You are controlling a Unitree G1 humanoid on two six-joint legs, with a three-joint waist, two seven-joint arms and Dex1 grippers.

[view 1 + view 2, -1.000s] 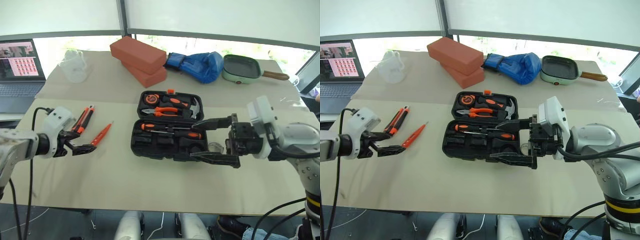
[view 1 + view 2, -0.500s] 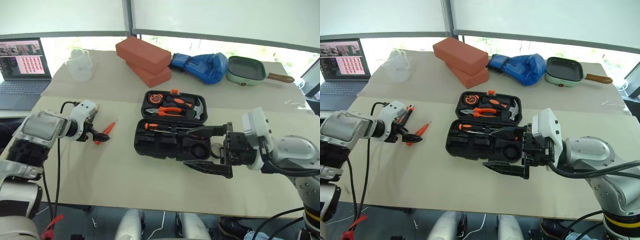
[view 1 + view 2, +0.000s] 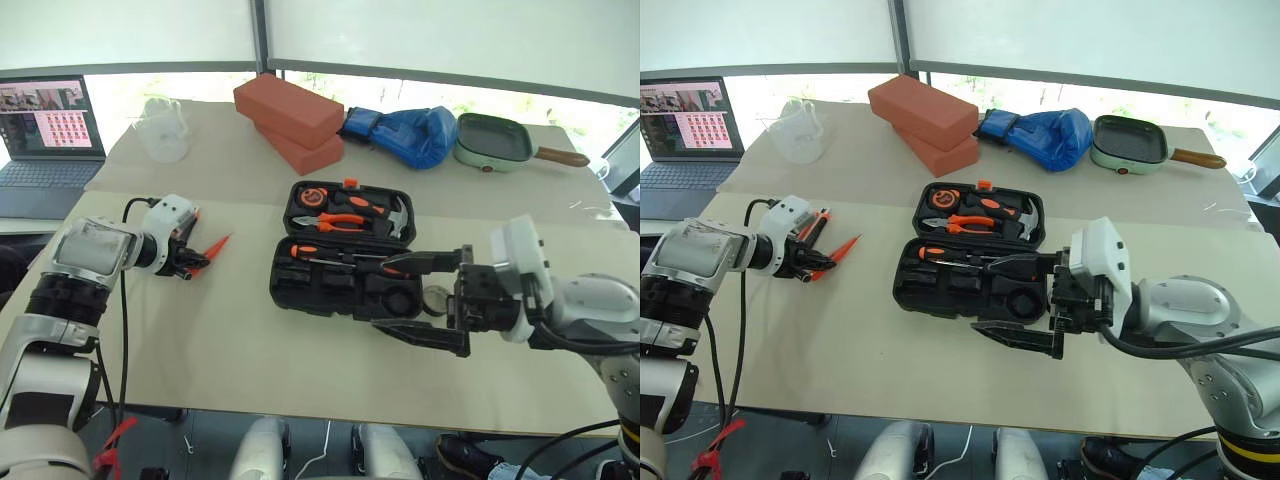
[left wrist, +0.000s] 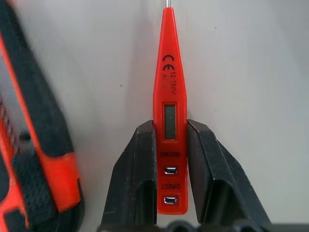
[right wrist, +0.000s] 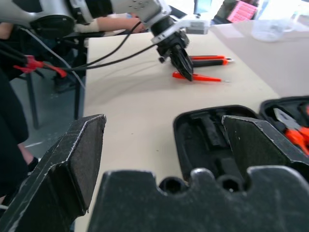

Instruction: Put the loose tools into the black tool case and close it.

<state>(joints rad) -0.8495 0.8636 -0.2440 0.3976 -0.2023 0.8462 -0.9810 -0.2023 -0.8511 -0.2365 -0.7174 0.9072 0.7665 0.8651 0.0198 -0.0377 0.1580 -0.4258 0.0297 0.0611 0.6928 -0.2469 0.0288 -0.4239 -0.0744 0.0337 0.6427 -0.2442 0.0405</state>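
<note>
Beige table point(image 3: 250, 350) carries our open black tool case point(image 3: 345, 285); our right hand point(image 3: 425, 297) hangs spread beside it. Left wrist view: our left hand point(image 4: 170, 159) clamps the all-orange screwdriver point(image 4: 170, 111), utility knife point(image 4: 29, 145) alongside.

Glossy orange plastic screwdriver point(image 4: 169, 121), matt black rubbery-looking fingers point(image 4: 140, 183), and a smooth, seemingly cloth-covered table point(image 3: 250, 340).
</note>
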